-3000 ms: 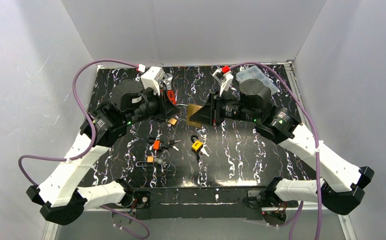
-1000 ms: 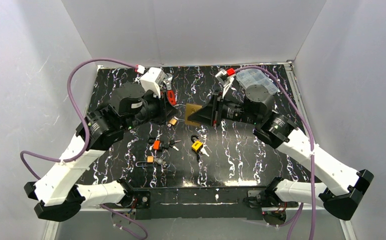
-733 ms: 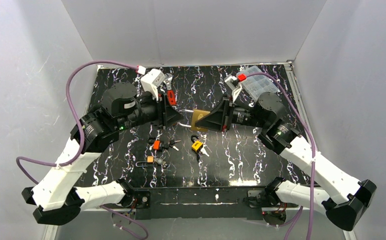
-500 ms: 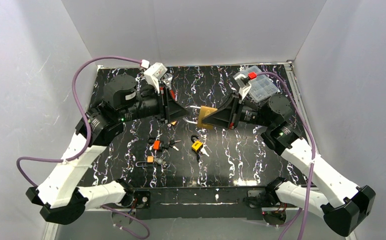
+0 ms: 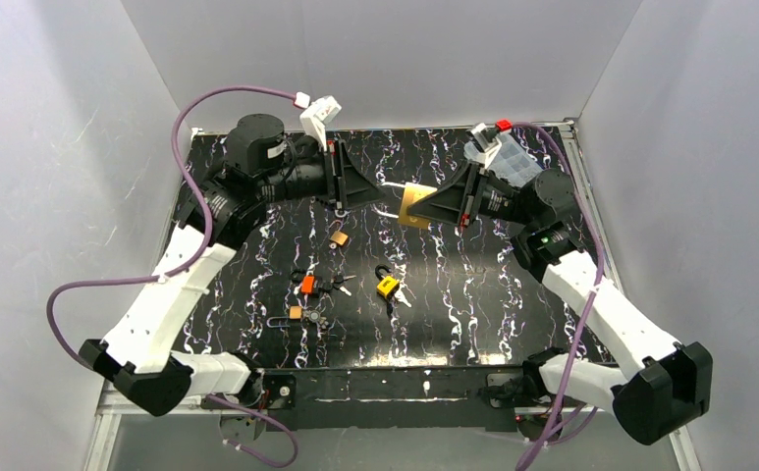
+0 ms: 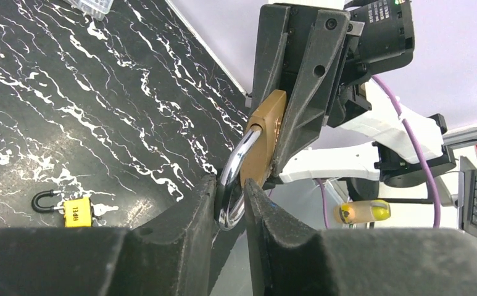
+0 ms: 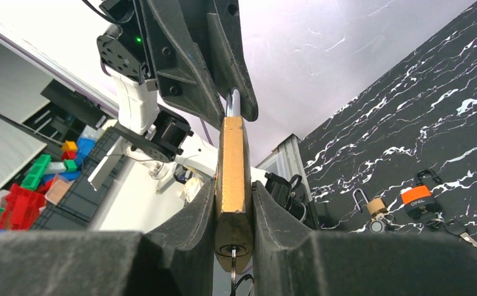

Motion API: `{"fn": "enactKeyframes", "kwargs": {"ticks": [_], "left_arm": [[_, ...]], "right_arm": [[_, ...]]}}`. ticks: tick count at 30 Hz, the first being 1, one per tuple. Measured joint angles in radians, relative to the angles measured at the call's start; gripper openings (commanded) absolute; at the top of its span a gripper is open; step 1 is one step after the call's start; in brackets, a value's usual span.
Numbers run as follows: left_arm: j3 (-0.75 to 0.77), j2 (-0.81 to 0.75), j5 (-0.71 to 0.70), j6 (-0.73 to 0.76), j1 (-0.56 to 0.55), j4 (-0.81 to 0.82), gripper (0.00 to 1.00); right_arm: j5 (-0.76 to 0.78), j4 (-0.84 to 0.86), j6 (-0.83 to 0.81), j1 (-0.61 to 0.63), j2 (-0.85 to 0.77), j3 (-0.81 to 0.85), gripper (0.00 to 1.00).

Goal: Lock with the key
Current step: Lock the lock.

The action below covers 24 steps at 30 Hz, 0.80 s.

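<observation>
Orange padlock (image 7: 416, 196), on tabletop (image 7: 445, 111) lower right of brass padlock (image 7: 234, 185): black band on body, white letters "OPEL".

Yellow padlock (image 6: 75, 212), on tabletop lower left of brass padlock: dark letters running sideways, last three "PEL", first letter unclear.

White label (image 6: 381, 12) on arm housing, upper right of brass padlock: print too small to read.

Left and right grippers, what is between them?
The brass padlock bridges them: the right gripper clamps its body, the left gripper pinches its shackle. Clearest in the top external view.
</observation>
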Motion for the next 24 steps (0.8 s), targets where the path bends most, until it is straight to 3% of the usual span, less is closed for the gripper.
{"fn": "enactKeyframes", "kwargs": {"ticks": [6,8,11,12,16,19,24], "left_arm": [[0.012,0.052,0.084,-0.036,0.061,0.048,0.07],[0.016,0.061,0.106,-0.046,0.073,0.062,0.0],[0.019,0.069,0.134,-0.065,0.089,0.089,0.0],[0.019,0.07,0.142,-0.074,0.093,0.1,0.0],[0.019,0.08,0.168,-0.116,0.111,0.135,0.0],[0.022,0.089,0.189,-0.172,0.114,0.172,0.0],[0.064,0.116,0.198,-0.242,0.114,0.198,0.0]], "right_arm": [[-0.026,0.06,0.067,-0.039,0.055,0.02,0.01],[-0.032,0.066,0.075,-0.045,0.068,0.035,0.01],[-0.045,0.071,0.078,-0.051,0.087,0.061,0.01],[-0.048,0.071,0.077,-0.052,0.092,0.068,0.08],[-0.05,0.038,0.046,-0.059,0.097,0.095,0.52],[-0.036,0.013,0.01,-0.073,0.099,0.097,0.65],[-0.047,0.093,0.047,-0.126,0.105,0.053,0.74]]}}
